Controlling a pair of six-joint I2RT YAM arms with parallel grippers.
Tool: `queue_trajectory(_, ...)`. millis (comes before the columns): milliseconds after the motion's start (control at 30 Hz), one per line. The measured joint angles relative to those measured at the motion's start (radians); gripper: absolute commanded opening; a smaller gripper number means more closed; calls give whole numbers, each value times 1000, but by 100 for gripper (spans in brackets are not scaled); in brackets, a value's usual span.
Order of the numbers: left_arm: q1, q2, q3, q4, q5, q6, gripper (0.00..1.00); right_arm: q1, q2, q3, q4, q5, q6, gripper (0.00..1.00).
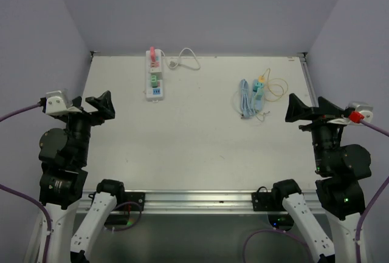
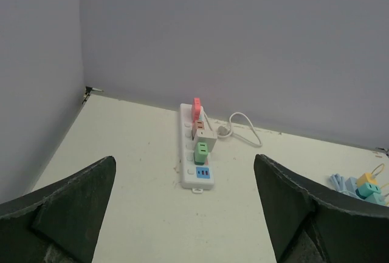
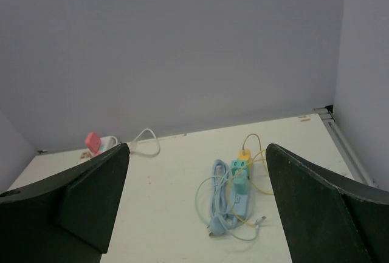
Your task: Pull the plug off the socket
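Note:
A white power strip (image 1: 154, 83) lies at the back left of the table with a pink plug (image 1: 152, 54), a white plug and a green plug (image 1: 155, 79) in it. It also shows in the left wrist view (image 2: 197, 157), with the green plug (image 2: 200, 150) nearest me. A light blue power strip (image 1: 258, 96) with a yellow plug (image 1: 258, 84), teal plugs and coiled cables lies at the back right; the right wrist view shows it too (image 3: 239, 189). My left gripper (image 1: 96, 104) and right gripper (image 1: 305, 109) are both open, empty and far from the strips.
The white strip's cord (image 1: 187, 58) loops along the back edge. Purple walls close the table on three sides. A metal rail (image 1: 200, 198) runs along the near edge between the arm bases.

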Motion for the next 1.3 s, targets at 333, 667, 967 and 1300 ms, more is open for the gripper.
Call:
queue_trajectory(333, 0, 22, -39, 5, -11, -28, 100, 0, 51, 36, -33, -3, 22, 99)
queue_trajectory(667, 0, 354, -24, 11, -9, -44, 100, 0, 214, 144, -137, -35, 99, 99)
queue_trajectory(967, 0, 755, 79, 14, 18, -45, 100, 0, 199, 81, -127, -109, 141, 99)
queue_trajectory(1300, -72, 1192, 285, 67, -35, -48, 100, 0, 187, 28, -102, -146, 151, 99)
